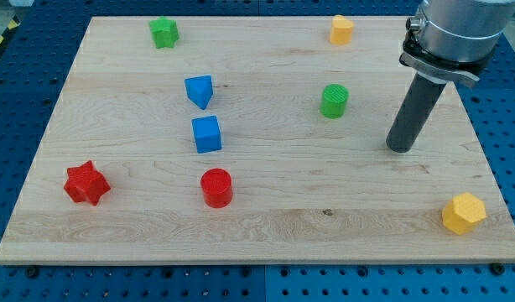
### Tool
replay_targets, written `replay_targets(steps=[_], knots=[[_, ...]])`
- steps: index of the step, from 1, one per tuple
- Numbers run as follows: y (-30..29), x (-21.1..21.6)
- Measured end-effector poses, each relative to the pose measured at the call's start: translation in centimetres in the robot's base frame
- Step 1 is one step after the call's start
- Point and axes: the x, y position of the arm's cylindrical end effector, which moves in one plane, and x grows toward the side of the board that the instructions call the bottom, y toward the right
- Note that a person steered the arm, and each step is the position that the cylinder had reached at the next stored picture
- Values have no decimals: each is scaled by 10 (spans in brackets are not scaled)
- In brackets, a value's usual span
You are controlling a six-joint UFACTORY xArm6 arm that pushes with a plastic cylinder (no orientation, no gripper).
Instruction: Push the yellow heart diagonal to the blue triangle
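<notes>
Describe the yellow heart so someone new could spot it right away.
Start at the wooden board and go to its top edge, right of centre. The yellow heart sits there alone, above the green cylinder. The other yellow block is a hexagon at the bottom right corner.

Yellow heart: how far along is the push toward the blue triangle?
Nothing looks done: the yellow heart sits at the view's top, far right of the blue triangle. In hand: my tip rests below-right of the heart, right of the green cylinder, touching nothing. Left: the whole push.
</notes>
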Motion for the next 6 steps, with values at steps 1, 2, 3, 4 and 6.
replay_targets(steps=[1, 2, 3, 4, 6], knots=[[0, -44], [2, -92], [2, -145], [2, -178], [-10, -282]])
